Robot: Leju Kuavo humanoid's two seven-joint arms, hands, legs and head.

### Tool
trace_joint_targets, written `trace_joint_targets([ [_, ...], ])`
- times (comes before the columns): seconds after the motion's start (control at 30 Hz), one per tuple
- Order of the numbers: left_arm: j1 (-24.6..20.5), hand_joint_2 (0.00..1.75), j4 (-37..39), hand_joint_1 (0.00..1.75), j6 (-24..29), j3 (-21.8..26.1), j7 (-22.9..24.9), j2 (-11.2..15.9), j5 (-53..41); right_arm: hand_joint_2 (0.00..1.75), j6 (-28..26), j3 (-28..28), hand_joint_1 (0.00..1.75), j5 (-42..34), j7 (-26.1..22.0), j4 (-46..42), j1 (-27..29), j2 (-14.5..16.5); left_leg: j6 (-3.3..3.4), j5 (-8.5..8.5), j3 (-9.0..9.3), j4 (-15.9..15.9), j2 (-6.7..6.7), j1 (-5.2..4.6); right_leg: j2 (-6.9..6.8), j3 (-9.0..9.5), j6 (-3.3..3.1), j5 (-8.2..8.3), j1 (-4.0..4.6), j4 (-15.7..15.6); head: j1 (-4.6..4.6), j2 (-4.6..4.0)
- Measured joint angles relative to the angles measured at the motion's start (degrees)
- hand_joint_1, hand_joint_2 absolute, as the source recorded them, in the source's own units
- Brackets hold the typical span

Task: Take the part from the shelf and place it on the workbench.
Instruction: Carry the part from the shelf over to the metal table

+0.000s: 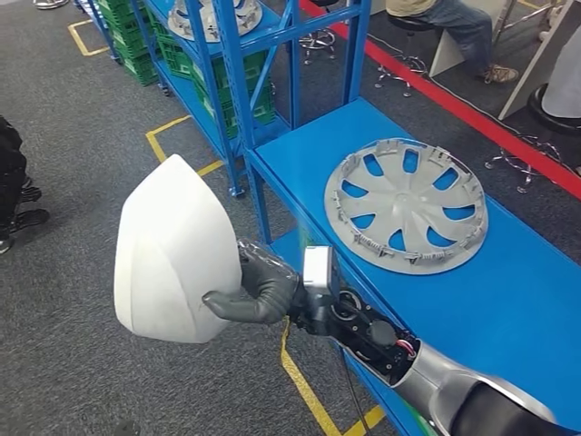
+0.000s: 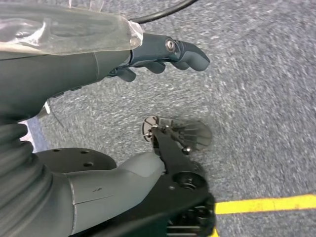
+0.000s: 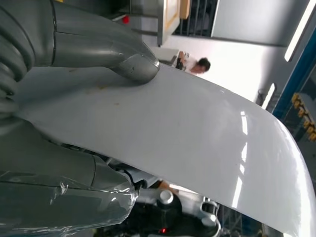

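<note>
A white curved shell-like part (image 1: 172, 250) hangs above the grey carpet, left of the blue workbench (image 1: 535, 309). My right hand (image 1: 263, 291) grips it by its right edge, dark fingers wrapped against its side. In the right wrist view the part (image 3: 193, 128) is a broad glossy white surface, with my thumb (image 3: 126, 59) pressed on it. My left hand (image 2: 67, 74) hangs over the carpet, fingers apart, holding nothing. The blue shelf (image 1: 226, 54) stands at the back, beyond the workbench's far end.
A silver hubcap (image 1: 406, 204) lies on the workbench's middle. Green crates (image 1: 130, 36) fill the lower shelf levels. A seated person (image 1: 452, 23) is at the back right, and another person's dark legs (image 1: 14, 182) show at the left edge. Yellow tape (image 2: 268, 203) marks the floor.
</note>
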Motion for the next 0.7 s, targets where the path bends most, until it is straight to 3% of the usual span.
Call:
trace_joint_targets([
  [0.03, 0.1, 1.75, 0.0, 0.0, 0.0, 0.0, 0.0, 0.0, 0.0, 1.75, -0.1, 0.0, 1.75, 0.0, 0.0, 0.0, 0.0, 0.0, -0.1, 1.41, 0.86, -1.9, 0.23, 0.18, -0.4, 0.04, 0.04, -0.06, -0.01, 0.0, -0.15, 0.0],
  [0.1, 0.1, 1.75, 0.0, 0.0, 0.0, 0.0, 0.0, 0.0, 0.0, 1.75, -0.2, 0.0, 1.75, 0.0, 0.0, 0.0, 0.0, 0.0, -0.22, 5.29, 5.05, -10.0, 1.3, 0.48, -1.06, 0.2, 0.29, -0.25, -0.03, 0.0, -0.34, 0.0],
  [0.17, 0.0, 1.75, 0.0, 0.0, 0.0, 0.0, 0.0, -0.1, 0.0, 1.75, -0.2, 0.0, 1.75, 0.0, 0.0, 0.0, 0.0, 0.0, 0.14, 7.26, 8.31, -16.2, 2.71, 0.34, -1.58, 0.26, 0.84, -0.58, 0.23, 0.2, -0.38, 0.0],
  [0.2, 0.0, 1.75, 0.0, 0.0, 0.0, 0.0, 0.0, -0.1, 0.0, 1.75, -0.1, 0.0, 1.75, 0.0, 0.0, 0.0, 0.0, 0.0, 0.46, 7.36, 8.89, -17.4, 3.04, 0.16, -1.79, 0.29, 1.14, -0.73, 0.33, 0.2, -0.26, 0.0],
  [0.27, 0.1, 1.75, 0.0, 0.0, 0.0, 0.0, 0.0, -0.1, 0.0, 1.75, 0.0, 0.0, 1.75, 0.1, 0.0, 0.0, 0.0, 0.0, 1.27, 7.17, 8.89, -17.5, 2.48, -0.07, -2.3, 0.48, 1.76, -1.02, 0.34, 0.3, 0.07, 0.0],
  [0.33, 0.2, 1.75, 0.0, 0.0, 0.0, 0.0, 0.0, -0.1, 0.0, 1.75, 0.1, 0.0, 1.75, 0.1, -0.1, 0.0, 0.0, 0.0, 1.95, 7.16, 9.05, -17.7, 1.77, 0.01, -1.73, -0.01, 2.38, -2.35, 0.1, 1.7, 0.37, 0.01],
  [0.37, 0.3, 1.75, 0.0, 0.0, 0.0, 0.0, 0.0, -0.1, 0.0, 1.75, 0.2, 0.0, 1.75, 0.1, -0.1, 0.0, 0.0, 0.0, 2.28, 7.19, 9.16, -17.7, 1.43, 0.06, -0.97, -1.13, 2.59, -3.9, 0.0, 4.3, 0.6, 0.01],
  [0.43, 0.2, 1.75, 0.0, 0.0, 0.0, 0.0, 0.0, 0.0, 0.0, 1.75, 0.3, 0.0, 1.75, 0.0, -0.1, 0.0, 0.1, 0.0, 2.73, 7.13, 9.26, -17.7, 0.64, -0.02, 0.62, -4.92, 2.72, -7.8, -0.03, 12.6, 1.25, 0.01],
  [0.47, 0.3, 1.75, 0.0, 0.0, 0.0, 0.0, 0.0, 0.0, 0.0, 1.75, 0.4, 0.0, 1.75, -0.1, -0.1, 0.0, 0.2, 0.0, 2.84, 7.1, 9.3, -17.7, 0.16, -0.1, 0.99, -6.84, 2.69, -9.09, 0.0, 16.5, 1.53, 0.01],
  [0.5, 0.3, 1.75, 0.0, 0.0, 0.0, 0.0, 0.0, 0.0, 0.0, 1.75, 0.4, 0.0, 1.75, -0.1, -0.1, 0.0, 0.3, 0.0, 2.89, 7.06, 9.36, -17.7, -0.36, -0.18, 1.17, -8.04, 2.61, -9.36, 0.0, 18.7, 1.73, 0.01],
  [0.53, 0.4, 1.75, 0.0, 0.0, 0.0, 0.0, 0.0, 0.0, 0.0, 1.75, 0.4, 0.0, 1.75, -0.1, -0.1, 0.0, 0.5, 0.0, 2.91, 7.03, 9.47, -17.7, -0.95, -0.23, 1.29, -8.14, 2.44, -8.33, 0.01, 18.4, 1.89, 0.01],
  [0.57, 0.4, 1.75, 0.0, 0.0, 0.0, 0.0, 0.0, 0.0, 0.0, 1.75, 0.4, 0.0, 1.75, -0.1, -0.1, 0.0, 0.5, 0.0, 2.91, 6.98, 9.65, -17.7, -1.58, -0.25, 1.47, -7.17, 2.2, -6.31, 0.01, 15.8, 2.02, 0.01],
  [0.63, 0.4, 1.75, 0.0, 0.0, 0.0, 0.0, 0.0, -0.1, 0.0, 1.75, 0.5, 0.0, 1.75, -0.1, -0.2, 0.0, 0.5, 0.0, 2.78, 6.87, 9.89, -17.6, -2.76, -0.29, 3.12, -3.71, 1.64, -1.63, -0.01, 7.5, 2.29, 0.01],
  [0.7, 0.4, 1.75, 0.0, 0.0, 0.0, 0.0, 0.0, -0.1, 0.0, 1.75, 0.5, 0.0, 1.75, -0.2, -0.2, 0.0, 0.4, 0.0, 2.43, 6.91, 9.65, -17.5, -3.66, -0.31, 4.67, -1.37, 1.42, -0.05, -0.01, 2.2, 2.39, 0.0],
])
